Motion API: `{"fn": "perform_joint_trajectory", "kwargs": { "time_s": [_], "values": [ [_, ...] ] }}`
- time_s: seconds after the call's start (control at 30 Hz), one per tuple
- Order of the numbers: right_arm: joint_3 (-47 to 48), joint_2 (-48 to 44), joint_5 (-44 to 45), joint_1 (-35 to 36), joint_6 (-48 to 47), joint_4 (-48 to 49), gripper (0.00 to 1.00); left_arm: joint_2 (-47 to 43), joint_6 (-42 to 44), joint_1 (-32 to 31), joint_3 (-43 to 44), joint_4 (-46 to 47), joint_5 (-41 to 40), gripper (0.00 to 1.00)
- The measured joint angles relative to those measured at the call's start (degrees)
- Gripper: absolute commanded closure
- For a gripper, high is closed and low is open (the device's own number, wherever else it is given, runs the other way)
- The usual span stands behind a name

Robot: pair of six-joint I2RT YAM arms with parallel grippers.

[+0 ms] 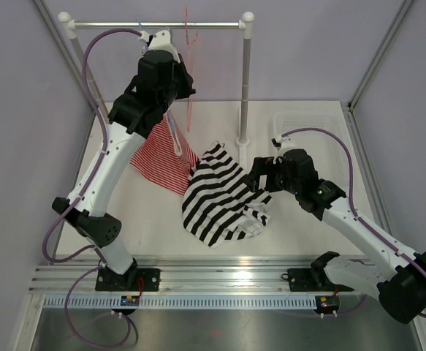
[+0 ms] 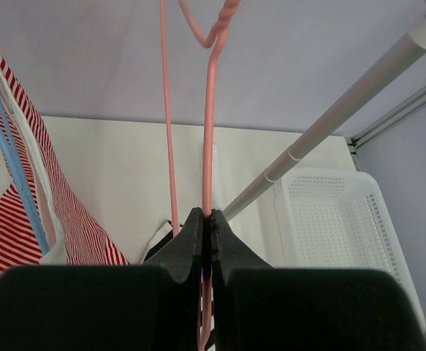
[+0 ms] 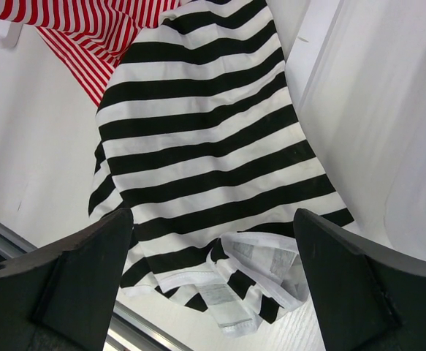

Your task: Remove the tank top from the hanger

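Status: the tank top (image 1: 216, 197) lies crumpled on the worktop (image 1: 147, 219), in front of the rack's upright and well below the rail (image 1: 205, 25). The hanger (image 2: 210, 124) is held up with its hook above the rail, and the length of pink wire in view carries no cloth. Judgement: the separation looks done or very nearly so. One doubt is a small black-and-white scrap low in the left wrist view, just beside the wire; I cannot tell whether it is on the hanger or down on the worktop.

Left end effector (image 2: 207, 216): jaws pinched tight on the hanger's wire, up by the rail, holding it up. The tank top is well below and apart from it.

Right end effector (image 3: 213, 216): jaws spread wide, nothing between them, holding nothing. It hovers low over the tank top's right edge, with the folded hem and label directly under the gap.

The red-and-white top (image 1: 158, 161) hangs to the left, and its lower corner is touching or overlapping the tank top.

Left to do, if anything: confirm the cloth is free, then let go of the wire.
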Motion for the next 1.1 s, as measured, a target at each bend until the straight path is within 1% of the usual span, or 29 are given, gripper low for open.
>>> {"fn": "perform_joint_trajectory", "kwargs": {
  "time_s": [0.23, 0.37, 0.4, 0.43, 0.47, 0.5, 0.57, 0.63, 0.73, 0.83, 0.97, 1.1],
  "values": [
    [0.0, 0.02, -1.03, 0.0, -0.52, 0.07, 0.0, 2.99, -0.46, 1.79, -0.2, -0.92, 2.12, 1.0],
    [0.0, 0.17, -3.37, -0.02, -1.49, 0.15, 0.0, 3.1, -0.5, 2.12, -2.89, -0.09, 2.82, 1.0],
    [0.0, 0.42, -4.76, -0.02, -1.77, 0.5, 0.0, 2.89, -0.5, 2.16, -4.2, 1.07, 2.97, 0.97],
    [0.0, 0.72, -5.77, 0.0, -1.92, 0.85, 0.01, 2.71, -0.52, 2.16, -5.07, 1.66, 3.08, 0.89],
    [0.09, 1.51, -7.21, 0.0, -2.08, 1.38, 0.0, 2.47, -0.48, 2.16, -5.9, 2.36, 3.19, 0.78],
    [0.37, 2.71, -8.48, 0.0, -2.19, 1.64, 0.0, 2.16, -0.44, 2.16, -6.75, 2.97, 3.32, 0.55],
    [1.33, 6.19, -9.9, 0.2, -2.29, 1.81, 0.0, 1.46, -0.31, 2.16, -8.11, 2.84, 3.87, 0.31],
    [2.08, 9.6, -10.01, 0.68, -2.27, 1.73, 0.01, 0.72, -0.39, 2.16, -9.16, 2.75, 4.33, 0.01],
    [2.45, 13.68, -9.86, 2.29, -2.27, 1.68, 0.0, -0.68, -0.5, 2.16, -10.4, 2.78, 5.14, 0.01],
    [2.56, 15.56, -9.7, 4.11, -2.32, 1.81, 0.01, -3.72, -0.46, 2.16, -13.38, 3.21, 5.9, 0.01],
    [3.34, 18.18, -8.09, 6.67, -2.38, 3.17, 0.0, -10.82, -0.57, 2.16, -20.46, 3.89, 7.23, 0.01],
    [4.31, 21.42, -4.7, 10.78, -2.36, 5.03, 0.0, -20.24, -1.14, 2.16, -28.02, 5.86, 9.42, 0.01]
  ]
}}
